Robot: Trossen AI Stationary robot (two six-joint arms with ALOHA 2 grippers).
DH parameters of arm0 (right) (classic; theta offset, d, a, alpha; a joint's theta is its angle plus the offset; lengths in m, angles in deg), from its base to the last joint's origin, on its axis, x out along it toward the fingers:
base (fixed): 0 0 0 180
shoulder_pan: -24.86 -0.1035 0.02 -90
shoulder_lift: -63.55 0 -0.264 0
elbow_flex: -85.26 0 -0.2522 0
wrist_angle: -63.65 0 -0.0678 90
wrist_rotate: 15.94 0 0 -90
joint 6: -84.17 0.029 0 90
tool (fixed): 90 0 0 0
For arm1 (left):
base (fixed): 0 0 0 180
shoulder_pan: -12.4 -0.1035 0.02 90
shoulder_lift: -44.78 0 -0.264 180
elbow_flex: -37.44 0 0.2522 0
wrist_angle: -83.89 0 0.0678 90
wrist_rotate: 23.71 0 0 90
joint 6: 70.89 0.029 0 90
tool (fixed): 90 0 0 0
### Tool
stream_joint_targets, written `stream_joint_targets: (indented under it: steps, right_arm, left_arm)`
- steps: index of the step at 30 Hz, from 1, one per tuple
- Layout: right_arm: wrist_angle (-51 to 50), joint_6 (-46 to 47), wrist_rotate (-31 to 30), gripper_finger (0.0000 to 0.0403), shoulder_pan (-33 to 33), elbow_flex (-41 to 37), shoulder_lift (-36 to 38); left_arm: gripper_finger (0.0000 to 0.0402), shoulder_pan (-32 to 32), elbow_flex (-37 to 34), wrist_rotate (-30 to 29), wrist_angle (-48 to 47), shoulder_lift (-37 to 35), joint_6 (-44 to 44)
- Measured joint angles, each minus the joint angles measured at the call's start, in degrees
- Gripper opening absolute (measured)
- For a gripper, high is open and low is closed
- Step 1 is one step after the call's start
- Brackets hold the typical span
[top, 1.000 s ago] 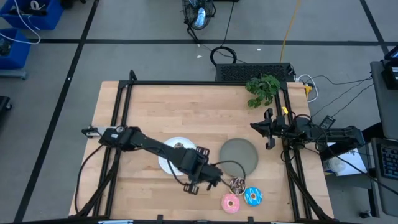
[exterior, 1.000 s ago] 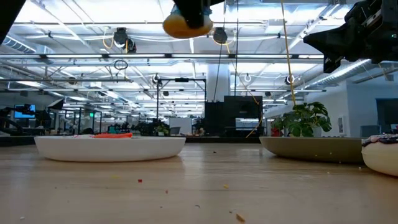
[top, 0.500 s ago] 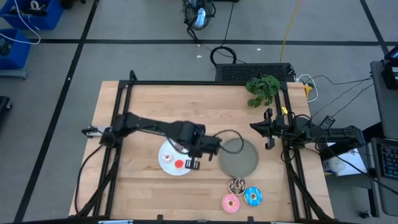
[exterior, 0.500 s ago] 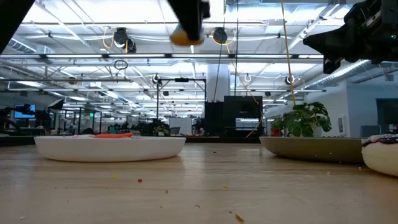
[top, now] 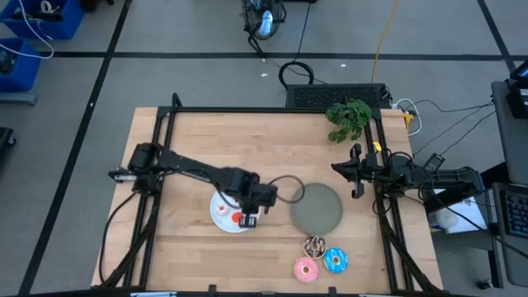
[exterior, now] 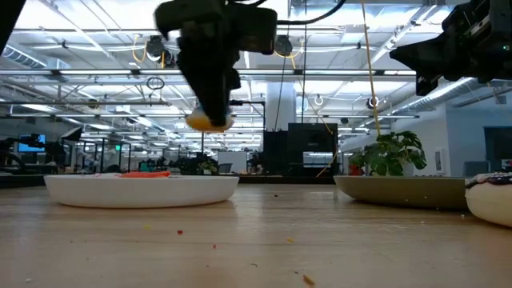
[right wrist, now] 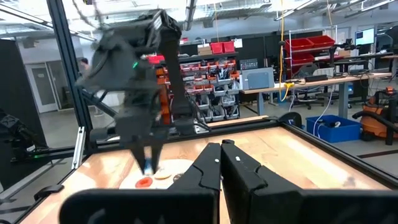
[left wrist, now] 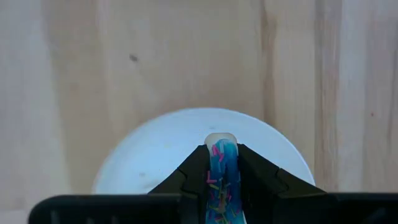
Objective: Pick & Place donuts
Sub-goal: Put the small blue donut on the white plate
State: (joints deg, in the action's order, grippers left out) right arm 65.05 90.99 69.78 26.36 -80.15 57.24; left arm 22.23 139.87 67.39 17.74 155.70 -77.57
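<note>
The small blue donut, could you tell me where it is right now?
It is pinched on edge in the left tool, held above the white plate at mid-table.

One camera looks straight down on the whole table (top: 206, 140), one sits level at its surface facing the room, and both wrist cameras, like these, take in the white plate (left wrist: 155, 149).

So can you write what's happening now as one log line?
left gripper: shut on small blue donut, above white plate | right gripper: shut, waiting at table's right edge
</note>
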Motion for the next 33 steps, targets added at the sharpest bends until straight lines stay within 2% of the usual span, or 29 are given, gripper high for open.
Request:
stream_joint_targets:
  steps: [7, 15, 29, 33]
  right_arm:
    - [0.44, 0.30, -0.05, 0.0000, 0.00, 0.00, 0.00]
    - [0.01, 0.94, -0.10, 0.0000, 0.00, 0.00, 0.00]
    - [-0.20, -0.01, -0.12, 0.0000, 0.00, 0.01, 0.00]
    - [-0.20, -0.02, -0.12, 0.0000, 0.00, -0.01, 0.00]
  left_arm:
    - [0.0072, 2.85, -3.33, -4.45, 3.82, 0.21, -2.49]
    - [0.0072, 2.92, -7.38, -5.17, 8.63, 0.25, -2.49]
    - [0.0072, 1.73, -7.74, -4.64, 9.23, 0.25, -3.57]
    - [0.0072, 1.81, -7.74, -6.13, 9.21, 0.25, -3.99]
